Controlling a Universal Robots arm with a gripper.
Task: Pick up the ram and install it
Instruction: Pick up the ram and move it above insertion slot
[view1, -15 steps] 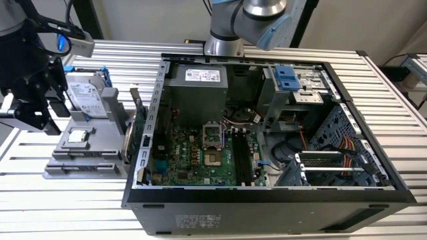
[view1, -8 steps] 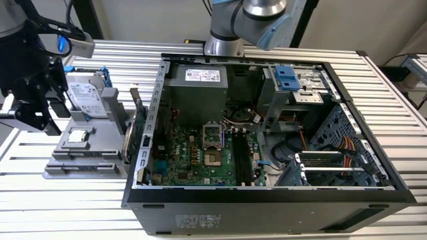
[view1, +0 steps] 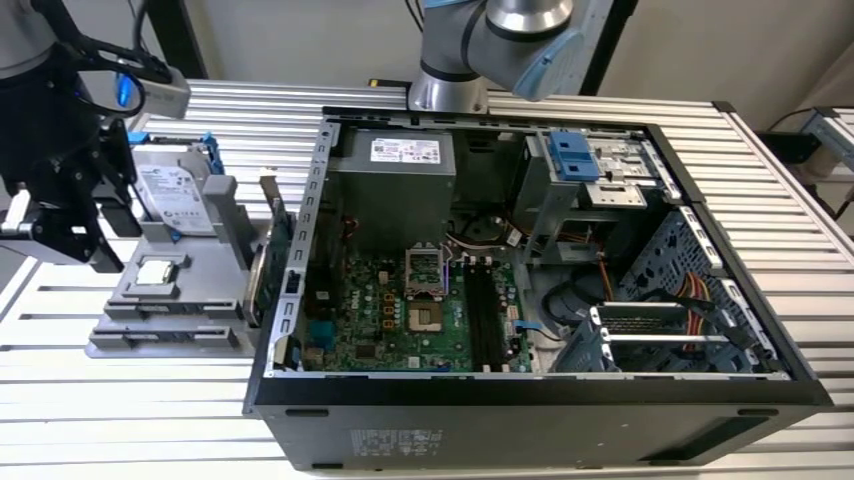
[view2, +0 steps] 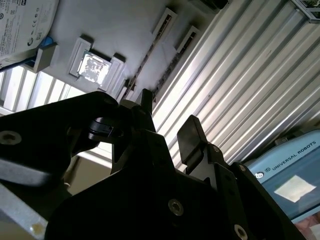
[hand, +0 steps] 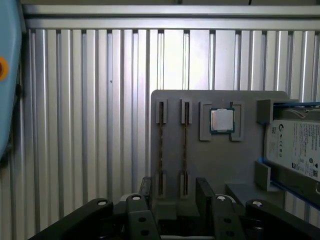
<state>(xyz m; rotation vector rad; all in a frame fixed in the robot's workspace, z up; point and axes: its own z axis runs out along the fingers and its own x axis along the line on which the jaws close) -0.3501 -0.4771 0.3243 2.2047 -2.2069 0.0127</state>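
- One arm (view1: 487, 40), one tool (view1: 94, 250), one open computer case (view1: 534, 430) and one grey holder (view1: 167, 340), all on the slatted tabletop (view1: 134, 420).
- The holder stands at the exterior view's left of the case. It carries one hard drive (view1: 171, 195) at its far end and one processor chip (view1: 158, 270) in the middle. One green card (view1: 280, 250) stands on edge on the side next to the case.
- In the first wrist view the holder has two parallel slots. A thin dark strip stands on edge in each: the ram (hand: 161, 147) and a second stick (hand: 185, 147). From this edge-on angle I cannot make out chips or a label.
- The tool (hand: 175, 185) hangs above the holder's end at the exterior view's left. Its two fingers (hand: 204, 187) are spread wide and hold nothing.
- In the second wrist view, tabletop slats show through the gap between them.
- Both strips lie below the tool, just past the fingertips and apart from them. They fall within the width of the gap.
- The ram lies level. Its long axis follows the tabletop's grooves, left to right in the exterior view, with one end towards the tool.
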